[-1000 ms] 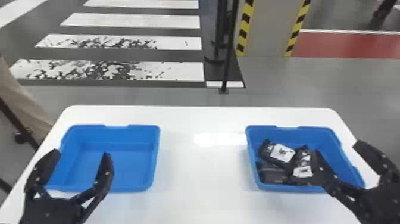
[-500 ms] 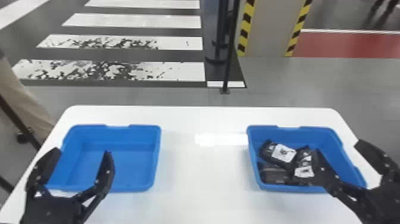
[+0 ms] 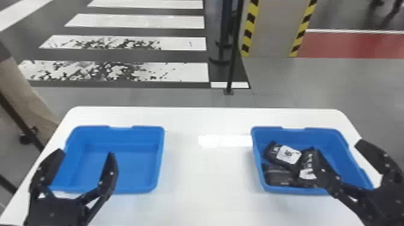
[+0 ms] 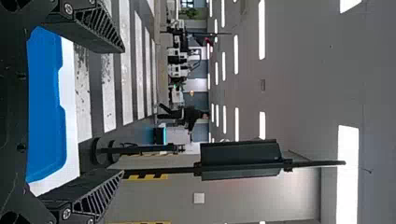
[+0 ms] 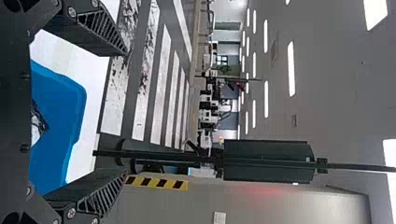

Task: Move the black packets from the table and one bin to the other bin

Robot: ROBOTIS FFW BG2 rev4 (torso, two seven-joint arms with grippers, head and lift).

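In the head view, my left gripper (image 3: 85,153) stands open above the near part of the left blue bin (image 3: 161,159), which holds nothing. My right gripper (image 3: 338,145) is open over the right blue bin (image 3: 357,168). Several black packets lie in that bin: one with a white label (image 3: 275,154), another beside it (image 3: 307,162), and a dark one (image 3: 278,175) near the front wall. One finger partly covers the packets. The left wrist view has the left gripper (image 4: 123,109) with fingers wide apart; the right wrist view has the right gripper (image 5: 126,114) likewise, with a packet (image 5: 39,121) partly visible.
Both bins stand on a white table (image 3: 207,180), with bare tabletop between them. Behind the table's far edge rises a thin black post (image 3: 233,60) on the floor. A striped pillar (image 3: 270,30) stands farther back.
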